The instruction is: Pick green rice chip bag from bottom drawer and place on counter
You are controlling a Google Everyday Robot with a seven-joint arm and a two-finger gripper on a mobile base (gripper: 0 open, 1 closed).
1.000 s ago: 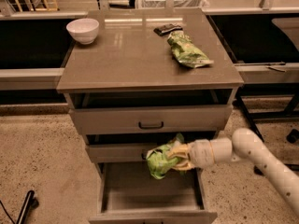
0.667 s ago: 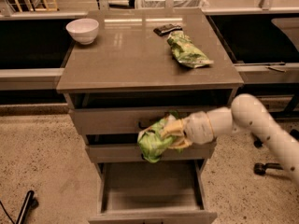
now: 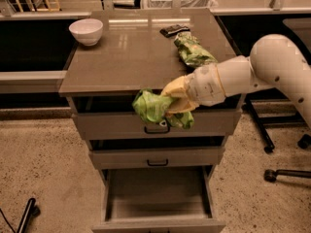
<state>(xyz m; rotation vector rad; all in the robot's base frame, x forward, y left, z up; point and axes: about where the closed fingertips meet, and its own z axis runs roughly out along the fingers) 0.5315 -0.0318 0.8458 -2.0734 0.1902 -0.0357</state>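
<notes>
The bright green rice chip bag point(image 3: 149, 106) is held in the gripper point(image 3: 171, 102) at the counter's near edge, clamped by yellowish fingers point(image 3: 176, 87). The counter point(image 3: 126, 57) is glossy grey-brown, the far-left bowl point(image 3: 86, 31) white, and the bottom drawer point(image 3: 158, 193) plain grey.

White bowl point(image 3: 86, 31) sits far left, well apart from the long flat green bag point(image 3: 193, 51) on the right; small dark flat object point(image 3: 175, 30) just beside its far end. Chair casters point(image 3: 270, 175) on speckled floor point(image 3: 43, 164).
</notes>
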